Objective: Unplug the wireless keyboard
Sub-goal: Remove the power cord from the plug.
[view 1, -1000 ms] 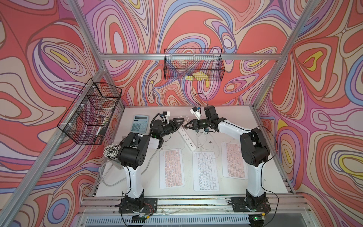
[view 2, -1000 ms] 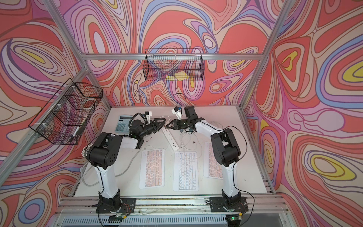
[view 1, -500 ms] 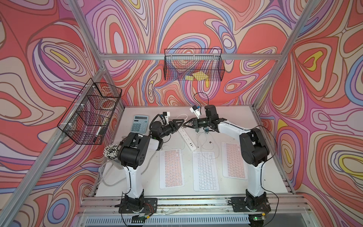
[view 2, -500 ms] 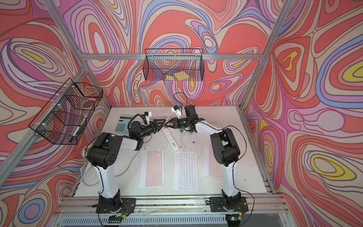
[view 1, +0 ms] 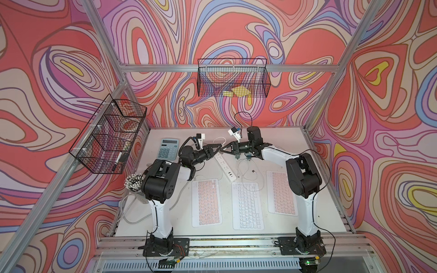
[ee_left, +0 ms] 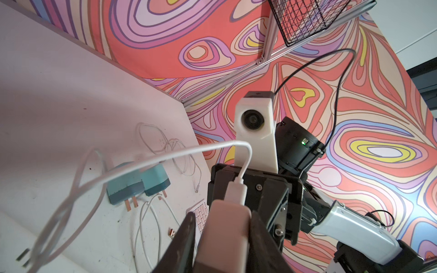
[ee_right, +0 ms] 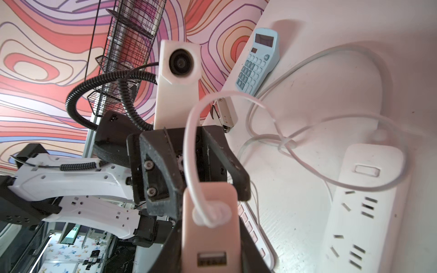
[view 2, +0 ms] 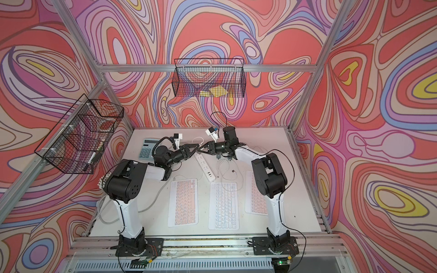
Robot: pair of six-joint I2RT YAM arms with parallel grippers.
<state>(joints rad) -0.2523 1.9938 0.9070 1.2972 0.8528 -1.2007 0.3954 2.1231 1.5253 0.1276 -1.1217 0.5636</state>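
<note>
Pale pink charger (ee_left: 224,236) hung off the desk (view 1: 319,212), over the far end of the white power strip (view 1: 225,165). Left pincer (view 1: 218,150) was clamped on it from 1 side and right pincer (view 1: 225,150) from the opposite side, tips nose to nose. White cable (ee_left: 165,156) was plugged into the charger, arched up, then dropped to the desk; its other end could not be traced. 3 keyboards lay flat, side by side, on the near half of the desk: pink-keyed left keyboard (view 1: 207,203), white middle keyboard (view 1: 247,205), pink-keyed right keyboard (view 1: 281,192). Could not tell which 1 the cable fed. Blue calculator (view 1: 169,150) sat far left. 2 teal plugs (ee_left: 125,186) lay loose on the desk among more white leads.
</note>
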